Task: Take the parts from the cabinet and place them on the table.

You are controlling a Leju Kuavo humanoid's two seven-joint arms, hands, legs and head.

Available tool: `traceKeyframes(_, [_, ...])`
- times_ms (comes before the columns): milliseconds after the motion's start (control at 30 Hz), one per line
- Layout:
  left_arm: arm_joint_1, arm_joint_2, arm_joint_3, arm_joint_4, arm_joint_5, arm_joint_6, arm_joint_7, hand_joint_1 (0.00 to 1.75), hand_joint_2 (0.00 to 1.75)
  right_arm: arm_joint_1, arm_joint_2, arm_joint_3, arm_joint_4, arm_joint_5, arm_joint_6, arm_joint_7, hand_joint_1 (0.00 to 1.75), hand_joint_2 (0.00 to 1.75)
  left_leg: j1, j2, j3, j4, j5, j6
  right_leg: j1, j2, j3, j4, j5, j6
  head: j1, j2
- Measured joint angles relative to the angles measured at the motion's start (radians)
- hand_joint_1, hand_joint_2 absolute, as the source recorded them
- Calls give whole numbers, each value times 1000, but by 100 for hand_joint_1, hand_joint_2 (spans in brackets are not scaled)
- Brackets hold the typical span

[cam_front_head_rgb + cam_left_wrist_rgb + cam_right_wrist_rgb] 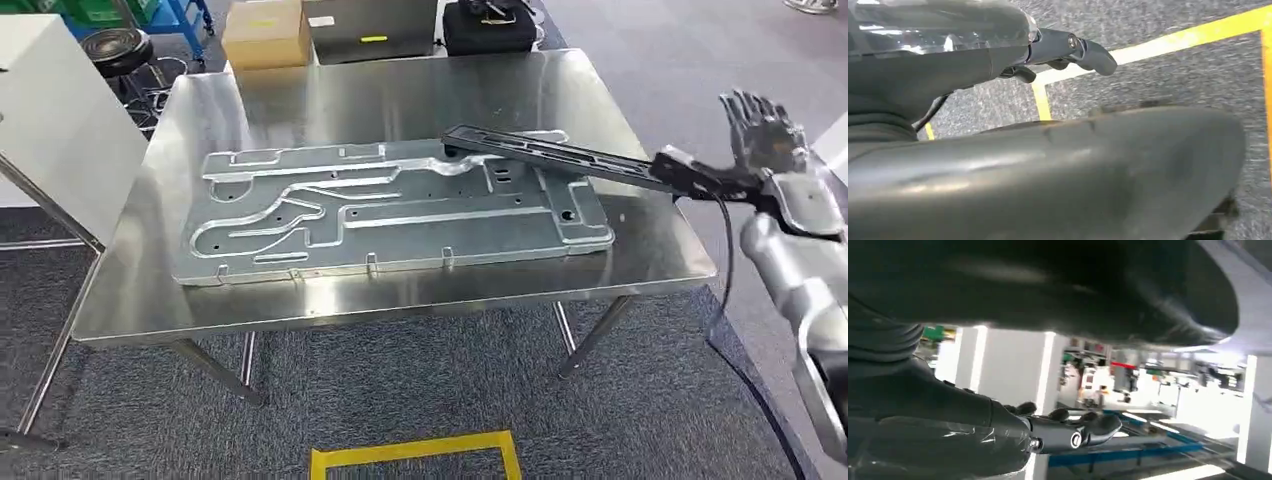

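Steel table (640, 262) bears plate (390, 210), black bar (560, 155); right hand (765, 135) spread, seemingly empty.

The table (420, 80) is viewed from high above; each hand (1068, 50) (1068, 432) is filmed closely from behind its wrist.

This is a workshop or factory floor. A steel table (640, 262) stands on grey carpet with yellow tape (415, 455) marking the floor in front of it; behind the table sit a cardboard box (266, 32), a stool (117, 47) and blue racks (180, 14).
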Motion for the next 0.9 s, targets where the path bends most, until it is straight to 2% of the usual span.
traceKeyframes(33, [1,0,0,0,0,0,0,0,0,84,-29,-45,-59,13,-5,11,0,0,1,0,20,2,19,-1,0,-3,-9,0,7,3,0,0])
traceKeyframes(67, [0,0,0,0,-1,-1,-1,0,0,173,-57,-109,-130,35,-7,18,0,0,2,0,64,-41,52,1,0,-7,-17,1,12,6,0,0])
traceKeyframes(100, [0,0,0,0,-2,-1,-3,0,0,254,-72,-168,-184,58,-6,20,0,0,1,0,125,-123,86,4,0,-9,-25,3,18,9,0,0])
traceKeyframes(133, [0,0,0,0,-2,-1,-5,0,0,320,-82,-227,-236,77,-3,18,0,0,0,-3,191,-218,103,12,0,-9,-31,4,23,12,0,0])
traceKeyframes(167, [-3,0,0,0,-2,-1,-6,0,0,389,-89,-298,-294,94,1,11,0,0,-4,-9,241,-310,71,22,-2,-9,-36,5,29,16,0,0])
traceKeyframes(200, [-3,0,0,0,-2,-1,-8,0,0,446,-97,-359,-342,104,6,2,0,0,-8,-11,264,-348,67,25,0,-9,-39,5,36,23,0,0])
traceKeyframes(267, [-3,-2,0,0,-3,-3,-8,0,0,558,-99,-481,-426,111,9,-14,0,0,-12,-13,254,-342,81,31,-7,-9,-37,-11,55,37,0,0])
traceKeyframes(300, [-3,-2,0,0,-2,-3,-8,0,0,623,-99,-542,-473,111,7,-25,0,0,-14,-13,249,-350,91,39,-7,-9,-35,-18,66,44,0,0])
traceKeyframes(333, [-3,-7,0,0,-2,-3,-8,0,0,675,-97,-586,-503,110,6,-37,0,0,-9,-12,247,-383,113,49,0,-3,-33,-20,65,50,0,0])
traceKeyframes(367, [-4,-8,0,0,-3,-3,-7,0,0,719,-82,-641,-532,110,1,-57,0,0,-7,-10,253,-384,129,56,-5,10,-49,-6,32,52,0,0])
traceKeyframes(400, [-6,-12,0,0,-4,-1,-7,0,0,753,-65,-694,-557,110,-5,-72,0,0,-8,-7,243,-393,138,62,-7,22,-67,45,-31,52,0,0])
traceKeyframes(433, [-9,-13,0,0,-6,-1,-5,0,0,805,-30,-751,-584,106,-17,-97,0,0,-11,-6,229,-393,150,64,-5,26,-91,125,-95,55,1,0])
traceKeyframes(467, [-10,-14,0,0,-11,-1,-5,0,0,851,2,-805,-607,105,-31,-125,0,0,-12,-6,217,-392,157,65,-5,29,-108,198,-135,58,1,0])
traceKeyframes(500, [-9,-16,0,0,-13,0,-2,0,0,890,43,-851,-616,103,-32,-151,0,0,-13,-6,205,-387,162,65,-6,30,-116,260,-147,60,1,0])
traceKeyframes(533, [-9,-16,0,0,-15,0,3,0,0,920,88,-889,-619,104,-38,-185,0,0,-13,-6,193,-380,166,64,-8,29,-110,281,-135,62,1,0])
traceKeyframes(567, [-8,-16,0,0,-16,0,5,0,0,944,131,-921,-619,104,-46,-209,0,0,-13,-6,179,-370,169,61,-12,29,-83,253,-104,64,1,0])
traceKeyframes(600, [-9,-17,0,0,-20,0,12,0,0,959,183,-962,-616,101,-51,-237,0,0,-12,-3,167,-359,168,60,-14,29,-28,179,-72,66,1,0])
traceKeyframes(633, [-9,-17,-1,0,-23,0,17,0,0,963,231,-997,-603,101,-62,-255,0,0,-12,0,158,-347,166,57,-18,28,37,78,-45,67,1,0])
traceKeyframes(667, [-9,-16,-1,0,-23,1,21,0,0,958,287,-1028,-561,102,-97,-273,0,0,-13,4,149,-338,165,50,-17,27,76,6,-75,65,1,0])
traceKeyframes(700, [-11,-17,-1,0,-24,4,23,0,0,946,327,-1056,-504,76,-108,-289,0,0,-14,10,140,-330,164,43,-2,33,83,-14,-75,54,0,0])
traceKeyframes(733, [-11,-16,-1,0,-25,6,24,0,0,934,377,-1087,-423,44,-100,-300,0,0,-14,11,140,-330,172,34,-3,34,77,-3,-69,43,1,0])
traceKeyframes(800, [-11,-16,-2,0,-34,11,27,0,0,925,441,-1147,-308,-11,-105,-298,0,0,-12,11,138,-329,181,24,2,34,72,-4,-65,34,1,0])
traceKeyframes(833, [-9,-16,-4,0,-37,15,31,0,0,911,475,-1180,-232,-46,-113,-298,0,0,-16,8,135,-328,178,19,-10,31,63,-11,-56,21,1,0])
traceKeyframes(867, [-10,-14,-6,0,-41,16,32,0,0,897,502,-1205,-169,-71,-126,-305,0,0,-12,6,122,-307,140,10,-8,31,60,-11,-48,11,1,0])
traceKeyframes(900, [-10,-13,-8,0,-45,18,35,0,0,888,531,-1230,-107,-89,-119,-290,0,0,-11,6,108,-254,87,5,-9,31,52,-10,-41,0,1,0])
